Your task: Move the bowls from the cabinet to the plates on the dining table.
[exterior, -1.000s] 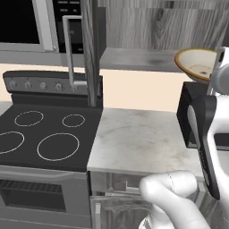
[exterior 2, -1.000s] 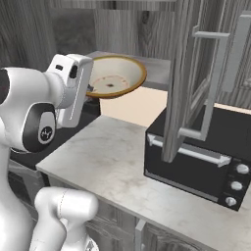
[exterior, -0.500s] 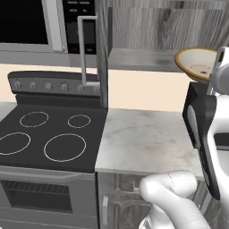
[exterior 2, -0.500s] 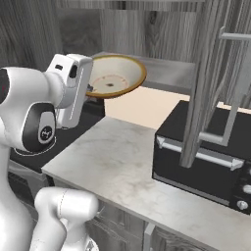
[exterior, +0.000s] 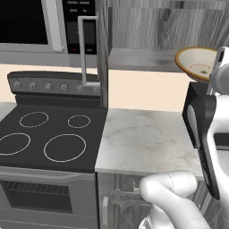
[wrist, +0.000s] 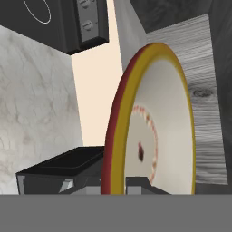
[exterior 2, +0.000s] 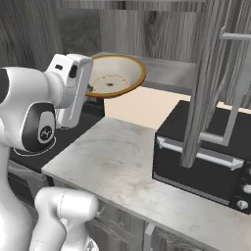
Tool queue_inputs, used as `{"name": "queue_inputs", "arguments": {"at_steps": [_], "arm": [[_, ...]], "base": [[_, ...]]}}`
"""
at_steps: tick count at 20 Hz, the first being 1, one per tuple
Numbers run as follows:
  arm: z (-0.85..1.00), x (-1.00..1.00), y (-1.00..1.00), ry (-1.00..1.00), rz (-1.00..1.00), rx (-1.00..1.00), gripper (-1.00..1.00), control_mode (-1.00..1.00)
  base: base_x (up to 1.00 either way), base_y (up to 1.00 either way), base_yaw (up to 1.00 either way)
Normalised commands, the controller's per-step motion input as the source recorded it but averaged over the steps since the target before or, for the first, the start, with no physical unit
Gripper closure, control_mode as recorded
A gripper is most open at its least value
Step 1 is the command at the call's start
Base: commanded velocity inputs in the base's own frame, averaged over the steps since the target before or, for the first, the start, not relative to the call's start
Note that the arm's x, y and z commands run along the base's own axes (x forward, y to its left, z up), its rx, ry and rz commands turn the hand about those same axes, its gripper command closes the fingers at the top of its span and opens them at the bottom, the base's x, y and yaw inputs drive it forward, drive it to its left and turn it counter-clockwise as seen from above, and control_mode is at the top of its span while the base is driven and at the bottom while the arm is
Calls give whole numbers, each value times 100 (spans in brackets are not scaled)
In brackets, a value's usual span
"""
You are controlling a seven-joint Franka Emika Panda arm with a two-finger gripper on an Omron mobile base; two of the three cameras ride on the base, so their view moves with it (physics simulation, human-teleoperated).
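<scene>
Gripper [wrist: 115,183] pinches the rim of the cream bowl [exterior 2: 113,75]; jaws nearly pressed together, one on each face of the rim, bowl spreading up and away from them. Held aloft, clear of the counter [exterior 2: 122,166], cabinet shelf [exterior: 141,59] behind it.

Change over the last second: both base views shifted. Stove [exterior: 44,134] has slid right in the left view, the black oven [exterior 2: 206,157] right in the right view. Bowl and arm sit unchanged in frame. So the base is driving and the things themselves did not move.

Judgement: bowl is out of the cabinet, in transit. Table and plates remain to be reached.
</scene>
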Motion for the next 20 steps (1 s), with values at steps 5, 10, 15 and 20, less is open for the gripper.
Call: {"name": "queue_inputs", "arguments": {"at_steps": [5,10,15,20], "arm": [[0,0,0,0,0,0,100,100],[0,0,0,0,0,0,100,100],[0,0,0,0,0,0,100,100],[0,0,0,0,0,0,100,100]], "base": [[-14,14,0],[-34,25,0],[-45,24,0],[-41,25,0]]}}
